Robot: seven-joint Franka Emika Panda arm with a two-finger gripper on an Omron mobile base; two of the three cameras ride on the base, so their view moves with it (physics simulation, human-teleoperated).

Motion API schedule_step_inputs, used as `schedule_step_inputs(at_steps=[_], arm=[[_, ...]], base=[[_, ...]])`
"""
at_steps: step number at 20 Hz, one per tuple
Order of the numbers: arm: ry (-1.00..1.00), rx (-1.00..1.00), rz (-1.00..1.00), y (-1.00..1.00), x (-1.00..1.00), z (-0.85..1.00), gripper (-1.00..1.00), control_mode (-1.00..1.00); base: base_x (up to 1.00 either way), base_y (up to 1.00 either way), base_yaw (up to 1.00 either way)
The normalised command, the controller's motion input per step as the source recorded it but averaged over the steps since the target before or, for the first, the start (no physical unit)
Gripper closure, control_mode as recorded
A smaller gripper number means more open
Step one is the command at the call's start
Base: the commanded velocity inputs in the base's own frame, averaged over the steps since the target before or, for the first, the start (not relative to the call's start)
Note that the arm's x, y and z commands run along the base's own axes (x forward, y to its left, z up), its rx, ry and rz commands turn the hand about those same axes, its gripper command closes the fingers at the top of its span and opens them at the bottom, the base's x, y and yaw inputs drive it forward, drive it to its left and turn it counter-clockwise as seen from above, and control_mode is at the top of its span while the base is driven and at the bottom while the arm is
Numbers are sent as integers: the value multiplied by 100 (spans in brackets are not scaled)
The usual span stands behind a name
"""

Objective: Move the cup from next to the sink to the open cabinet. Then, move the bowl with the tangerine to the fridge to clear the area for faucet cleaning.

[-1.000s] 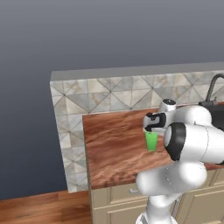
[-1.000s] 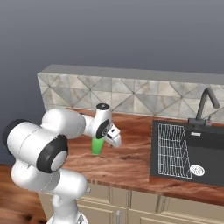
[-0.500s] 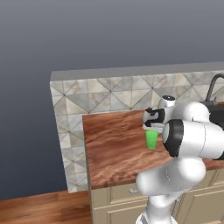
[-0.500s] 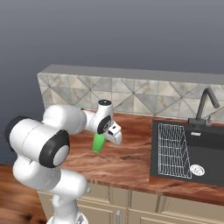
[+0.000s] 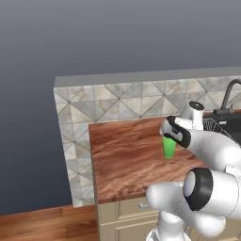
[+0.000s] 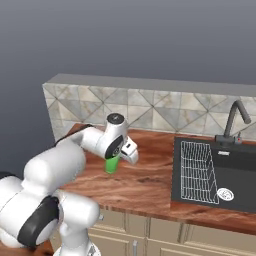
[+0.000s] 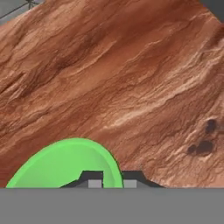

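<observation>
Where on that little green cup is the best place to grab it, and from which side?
Best by the rim, from above. The cup hangs roughly upright just above the wooden counter, mouth open upward, with no handle, so its thin wall is probably the easiest part to pinch. The gripper sits that way, one fingertip inside the rim and one outside.

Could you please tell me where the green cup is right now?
The cup is held just above the wooden counter left of the sink in the right base view, with the tool shut on its rim.
</observation>
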Motion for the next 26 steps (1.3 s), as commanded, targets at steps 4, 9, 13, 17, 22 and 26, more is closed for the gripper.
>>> schedule_step_inputs(at_steps=[4, 9, 13, 17, 22, 26], arm=[[-50, -7, 0, 19, -72, 84, 100, -100], [-60, -4, -1, 6, -98, 98, 100, -100], [-16, 0, -3, 0, -25, 25, 100, 100], [0, 0, 0, 0, 0, 0, 100, 100], [0, 0, 0, 0, 0, 0, 100, 100], [0, 0, 0, 0, 0, 0, 100, 100]], base=[[0, 0, 0], [0, 0, 0], [-75, 2, -22], [-88, 19, -58], [-64, 13, -76], [-51, -6, -83]])
